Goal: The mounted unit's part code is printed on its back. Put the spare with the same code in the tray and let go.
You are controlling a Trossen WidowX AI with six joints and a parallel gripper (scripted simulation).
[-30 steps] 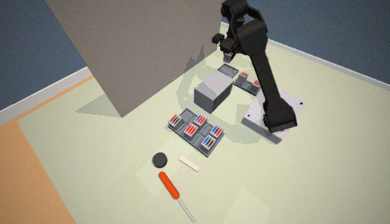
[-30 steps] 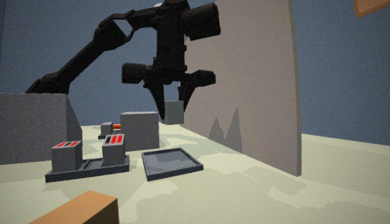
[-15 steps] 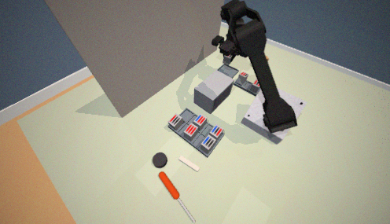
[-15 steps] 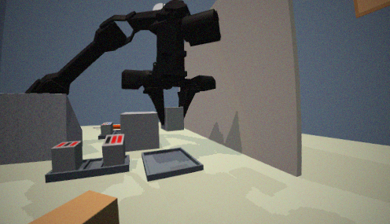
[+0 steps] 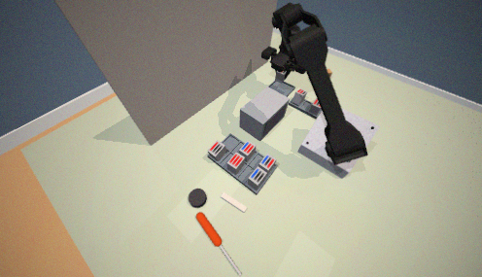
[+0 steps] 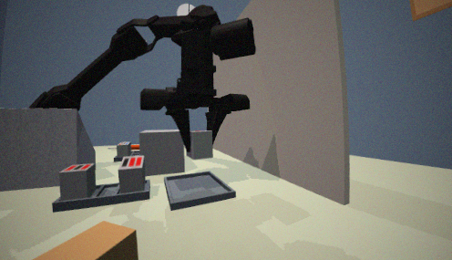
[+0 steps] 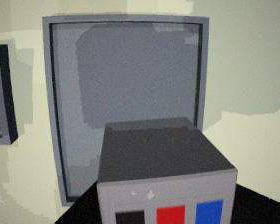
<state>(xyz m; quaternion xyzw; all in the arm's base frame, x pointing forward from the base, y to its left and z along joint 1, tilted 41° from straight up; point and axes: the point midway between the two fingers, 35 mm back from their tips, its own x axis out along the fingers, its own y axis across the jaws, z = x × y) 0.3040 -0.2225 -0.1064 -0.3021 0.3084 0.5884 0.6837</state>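
My gripper point(image 5: 281, 72) point(image 6: 200, 147) is shut on a grey block point(image 6: 201, 145) point(image 7: 166, 152) whose top carries black, red and blue stripes in the wrist view. The block hangs above the near part of the empty grey tray point(image 5: 282, 88) point(image 6: 196, 184) point(image 7: 126, 70), as the wrist view shows. A rack point(image 5: 230, 143) holds several striped spares. A larger plain grey box point(image 5: 264, 109) point(image 6: 161, 152) stands beside the tray; I cannot tell whether it is the mounted unit. No printed code is readable.
A small rack point(image 6: 100, 202) with two red-and-black striped blocks stands beside the tray. A tall grey panel point(image 5: 175, 49) point(image 6: 296, 91) rises behind. A screwdriver point(image 5: 209, 229), a black disc point(image 5: 197, 197) and a white strip point(image 5: 234, 202) lie in front. An orange block point(image 6: 91, 246) is near the exterior camera.
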